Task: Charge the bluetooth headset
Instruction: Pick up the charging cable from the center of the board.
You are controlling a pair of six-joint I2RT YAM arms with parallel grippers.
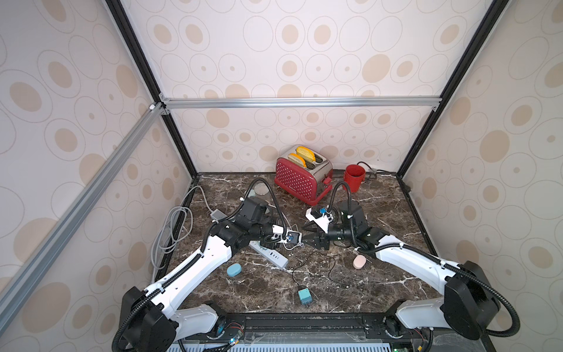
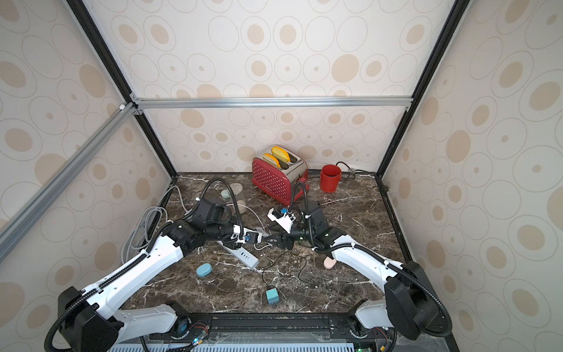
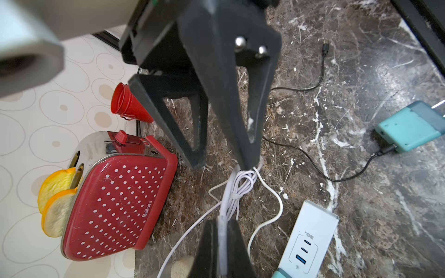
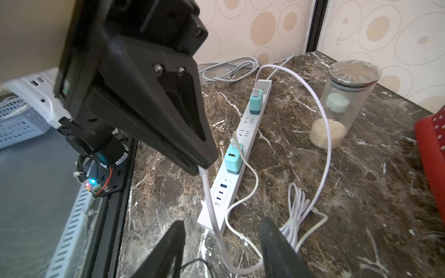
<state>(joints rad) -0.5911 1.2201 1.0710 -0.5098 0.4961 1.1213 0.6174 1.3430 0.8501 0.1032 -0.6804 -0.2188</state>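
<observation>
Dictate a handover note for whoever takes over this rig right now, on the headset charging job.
Left tool: shut on the white cable, held off the table.
Right tool: open, holding nothing, tips close to the left tool.
Power strip: by the left arm, with two teal chargers plugged in.
Blue case and pink case: on the table, nothing plugged into either.
Done: cable gripped.
Left: bring its plug to the headset case and push it in.
</observation>
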